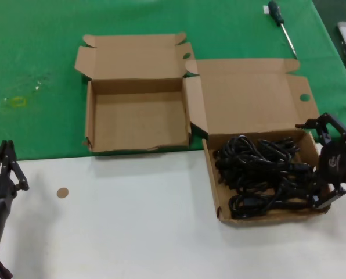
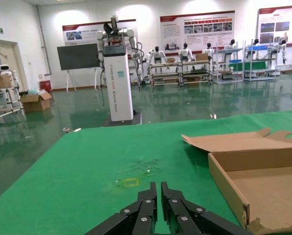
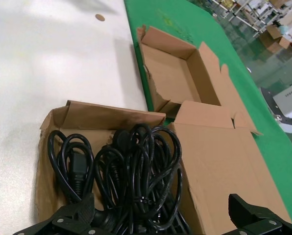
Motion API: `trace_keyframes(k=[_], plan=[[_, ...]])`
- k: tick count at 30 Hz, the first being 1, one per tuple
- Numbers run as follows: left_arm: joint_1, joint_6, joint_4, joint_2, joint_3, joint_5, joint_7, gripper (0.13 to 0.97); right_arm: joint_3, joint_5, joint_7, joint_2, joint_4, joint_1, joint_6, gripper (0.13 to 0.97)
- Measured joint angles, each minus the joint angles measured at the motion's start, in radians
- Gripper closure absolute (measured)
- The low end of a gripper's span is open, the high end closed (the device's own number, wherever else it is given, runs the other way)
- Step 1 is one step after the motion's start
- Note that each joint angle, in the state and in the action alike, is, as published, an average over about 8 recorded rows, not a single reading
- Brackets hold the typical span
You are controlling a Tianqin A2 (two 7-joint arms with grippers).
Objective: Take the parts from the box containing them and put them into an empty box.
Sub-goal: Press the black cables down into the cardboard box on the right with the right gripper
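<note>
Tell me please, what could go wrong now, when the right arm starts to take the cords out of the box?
1. The cords lie tangled in one pile, so the open right end effector may lift several bundles at once.
2. It sits at the cord box's right wall and could snag the cardboard or drag the box.
3. The empty box stands close beside it; trailing cords may catch its flaps.
</note>
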State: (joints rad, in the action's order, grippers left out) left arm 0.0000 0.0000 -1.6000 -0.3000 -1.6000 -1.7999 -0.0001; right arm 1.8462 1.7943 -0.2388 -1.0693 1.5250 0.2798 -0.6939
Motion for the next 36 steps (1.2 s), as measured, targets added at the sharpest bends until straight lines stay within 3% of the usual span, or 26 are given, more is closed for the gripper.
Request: trace_keyframes(k=[11,21,30,36], plan=[[0.0,0.0,0.0,0.0,0.0,0.0,0.0,0.945,0.021,-0.093,-0.022,0.1,-0.074,0.076,-0.035,0.159],[0.0,0.0,0.0,0.0,0.0,0.0,0.0,0.945,0.044,-0.153,-0.05,0.182,-0.137,0.109,-0.038,0.218],[0.0,0.0,0.0,0.0,0.0,0.0,0.0,0.945,0.064,-0.195,-0.089,0.238,-0.193,0.141,-0.042,0.367],[0.0,0.0,0.0,0.0,0.0,0.0,0.0,0.945,0.068,-0.218,-0.106,0.256,-0.217,0.163,-0.042,0.53]])
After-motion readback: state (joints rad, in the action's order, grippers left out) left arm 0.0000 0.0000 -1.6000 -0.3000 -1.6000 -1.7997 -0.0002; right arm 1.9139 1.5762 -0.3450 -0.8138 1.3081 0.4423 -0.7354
